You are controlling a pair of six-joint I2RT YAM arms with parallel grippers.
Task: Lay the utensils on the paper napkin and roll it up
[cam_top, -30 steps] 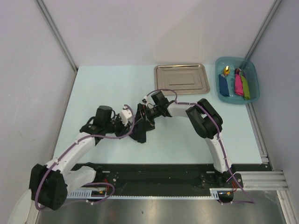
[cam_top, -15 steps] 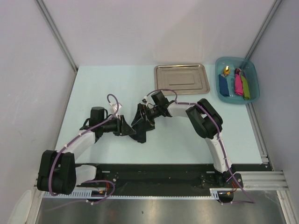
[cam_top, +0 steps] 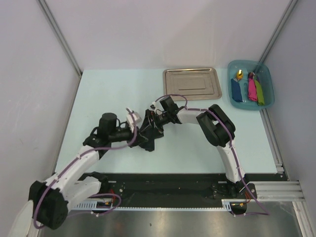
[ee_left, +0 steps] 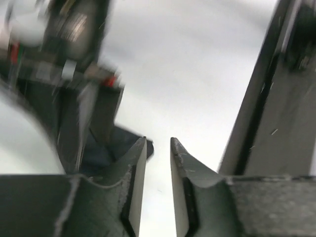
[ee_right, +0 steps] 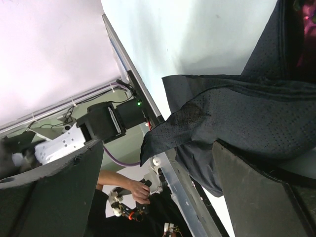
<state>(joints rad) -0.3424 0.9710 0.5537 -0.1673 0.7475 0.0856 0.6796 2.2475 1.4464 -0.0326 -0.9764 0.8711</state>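
This is a robot lab. Two white-and-black robot arms (cam_top: 220,129) are bolted to a pale blue desk (cam_top: 108,94), with plain grey walls (cam_top: 163,29) and metal poles (cam_top: 60,37) around.

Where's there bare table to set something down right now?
Bare table left of the steel tray, and between the teal bin and the right arm's base. Crowded mid-table, where left gripper and right gripper meet at the paper napkin.

No legible text, labels, brands, numbers or signs in any of the three views.
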